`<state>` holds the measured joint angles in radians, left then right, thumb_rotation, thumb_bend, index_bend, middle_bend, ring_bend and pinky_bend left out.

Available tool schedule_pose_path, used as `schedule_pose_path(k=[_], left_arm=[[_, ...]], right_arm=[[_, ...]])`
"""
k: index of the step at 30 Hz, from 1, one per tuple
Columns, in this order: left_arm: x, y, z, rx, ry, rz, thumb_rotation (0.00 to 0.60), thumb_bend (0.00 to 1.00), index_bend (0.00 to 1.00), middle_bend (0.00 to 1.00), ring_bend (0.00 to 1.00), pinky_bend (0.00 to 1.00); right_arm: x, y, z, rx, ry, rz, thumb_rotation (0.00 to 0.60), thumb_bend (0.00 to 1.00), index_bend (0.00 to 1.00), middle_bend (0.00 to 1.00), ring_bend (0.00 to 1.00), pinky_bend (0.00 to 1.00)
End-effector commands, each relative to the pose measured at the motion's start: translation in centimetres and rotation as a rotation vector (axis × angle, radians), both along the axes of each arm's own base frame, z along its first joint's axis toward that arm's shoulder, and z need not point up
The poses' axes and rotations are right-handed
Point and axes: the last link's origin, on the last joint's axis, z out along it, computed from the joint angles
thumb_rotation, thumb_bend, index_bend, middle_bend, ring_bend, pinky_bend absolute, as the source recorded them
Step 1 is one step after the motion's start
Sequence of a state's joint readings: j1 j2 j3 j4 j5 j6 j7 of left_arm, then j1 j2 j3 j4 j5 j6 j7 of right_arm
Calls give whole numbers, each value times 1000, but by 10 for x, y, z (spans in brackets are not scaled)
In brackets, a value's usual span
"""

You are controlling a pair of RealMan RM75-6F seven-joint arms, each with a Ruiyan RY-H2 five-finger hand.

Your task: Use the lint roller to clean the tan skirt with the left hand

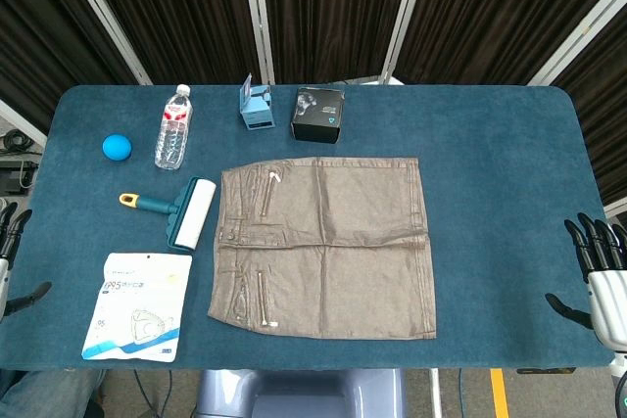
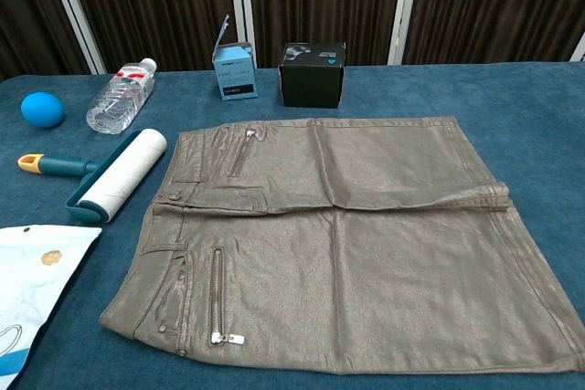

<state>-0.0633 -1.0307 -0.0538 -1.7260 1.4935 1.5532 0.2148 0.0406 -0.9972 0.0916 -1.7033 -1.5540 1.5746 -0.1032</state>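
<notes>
Lying just left of the tan skirt [image 1: 323, 247], lint roller [image 1: 188, 210].

Head overhead, chest low, nearer.

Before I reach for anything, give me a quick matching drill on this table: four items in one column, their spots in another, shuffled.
1. lint roller
2. blue ball
3. black box
4. mask packet

A. near-left corner of the table
B. far edge, beyond the tan skirt
C. just left of the skirt's waistband
D. left of the water bottle

Pairs: 1-C, 2-D, 3-B, 4-A
</notes>
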Motion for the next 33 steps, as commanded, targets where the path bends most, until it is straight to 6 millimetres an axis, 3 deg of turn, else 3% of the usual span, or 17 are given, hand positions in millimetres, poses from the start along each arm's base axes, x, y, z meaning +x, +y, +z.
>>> schedule_pose_path(k=[1,6,10,12,15,19,23,26,33], left_arm=[[-1,0,1,1,1,3,600,0,0,0,0,0],[-8,9,0,-15,-8,17,600,0,0,0,0,0],[-15,38,-13,-56,-27,7,600,0,0,0,0,0],[-19,73,-33,-112,-40,10,600,8,0,0,0,0],[-23,103,-53,-154,-22,10,600,110,0,0,0,0],[-28,134,-80,-207,-5,29,600,327,19,3,0,29],[-32,162,-107,-254,17,39,600,400,119,48,15,94],[-34,170,-119,-276,6,48,600,405,198,70,47,120],[-40,180,-147,-337,11,55,600,414,225,115,99,163]], right_arm=[[0,0,-1,1,-4,-1,600,0,0,0,0,0],[0,-2,-2,8,-11,-2,600,0,0,0,0,0],[1,-6,-3,10,-19,-5,600,0,0,0,0,0],[-2,-11,-6,21,-9,-21,600,0,0,0,0,0],[-6,-15,-9,26,6,-50,600,0,0,0,0,0],[-11,-22,-11,31,13,-89,600,0,0,0,0,0],[-16,-27,-14,30,33,-125,600,0,0,0,0,0],[-18,-28,-14,30,36,-143,600,0,0,0,0,0],[-27,-29,-15,34,50,-193,600,0,0,0,0,0]])
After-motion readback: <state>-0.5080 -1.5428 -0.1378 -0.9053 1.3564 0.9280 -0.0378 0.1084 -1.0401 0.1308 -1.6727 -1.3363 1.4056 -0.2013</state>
